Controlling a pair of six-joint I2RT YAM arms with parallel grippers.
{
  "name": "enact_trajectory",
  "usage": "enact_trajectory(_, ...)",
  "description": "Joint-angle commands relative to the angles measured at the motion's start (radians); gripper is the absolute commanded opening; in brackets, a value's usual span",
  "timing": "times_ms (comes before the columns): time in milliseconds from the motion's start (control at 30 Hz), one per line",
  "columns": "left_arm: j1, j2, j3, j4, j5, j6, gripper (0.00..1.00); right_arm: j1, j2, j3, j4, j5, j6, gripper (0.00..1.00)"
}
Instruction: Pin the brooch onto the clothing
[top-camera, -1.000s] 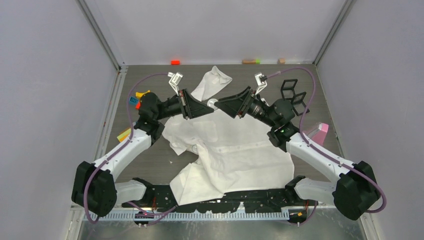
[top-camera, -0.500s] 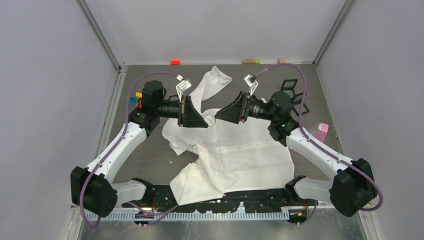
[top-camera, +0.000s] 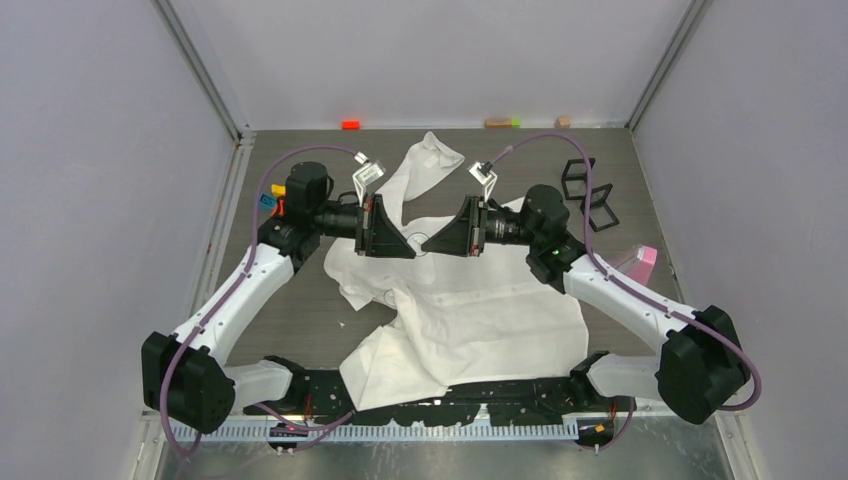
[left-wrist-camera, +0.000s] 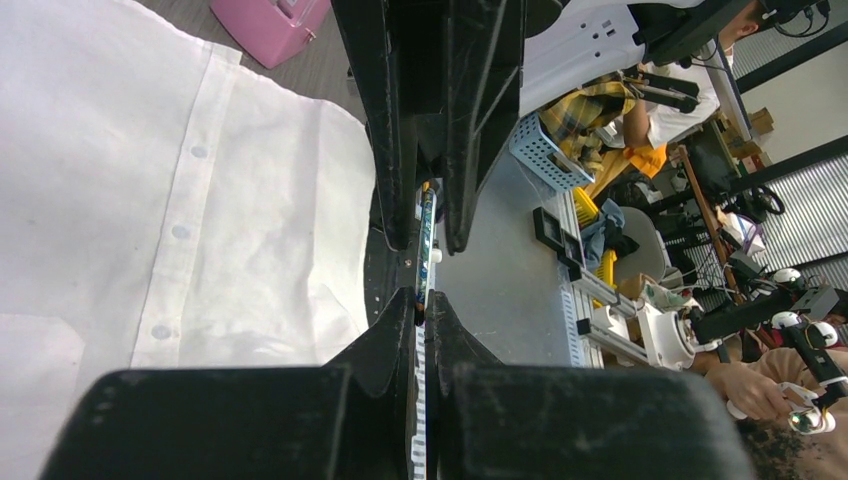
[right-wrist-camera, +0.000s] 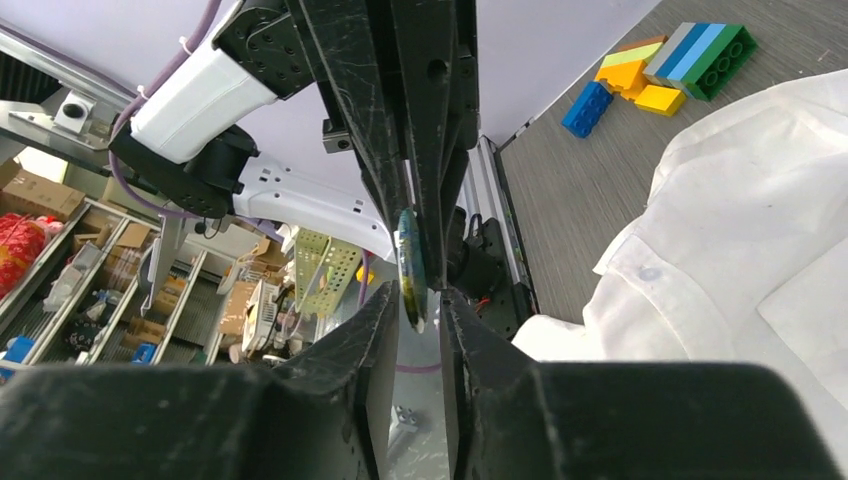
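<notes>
The shirt (top-camera: 480, 310) lies crumpled and spread open on the tabletop (top-camera: 300, 325), placket buttons up, one sleeve trailing toward the far wall. Both arms meet above the shirt's far half, tip to tip. The left fingers (left-wrist-camera: 390, 340) are clenched on the brooch (right-wrist-camera: 410, 268), a thin disc seen edge-on and held clear above the shirt. The right fingers (right-wrist-camera: 375, 340) straddle the brooch's opposite edge with a sliver of gap on each side, not clamped on it. A pink block (top-camera: 640, 262) sits just off the shirt's right edge, black wire frames (top-camera: 590, 195) beyond its far right corner, and coloured bricks (right-wrist-camera: 670, 70) off its left side.
</notes>
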Motion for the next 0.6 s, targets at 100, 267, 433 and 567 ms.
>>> enact_trajectory(100,-0.001,-0.001,0.016,0.005,0.033,0.004,0.00,0.007,0.014,0.053,-0.030,0.047,-0.032,0.17)
enact_trajectory(267,-0.001,0.000,0.015,0.007,0.034,0.002,0.00,0.010,0.020,0.098,-0.251,0.187,-0.156,0.05)
enact_trajectory(433,-0.004,0.004,0.011,0.013,0.039,-0.005,0.00,0.026,0.038,0.144,-0.405,0.331,-0.214,0.01)
enact_trajectory(567,-0.011,0.013,0.008,0.018,0.040,-0.008,0.00,0.065,0.064,0.178,-0.428,0.414,-0.228,0.01)
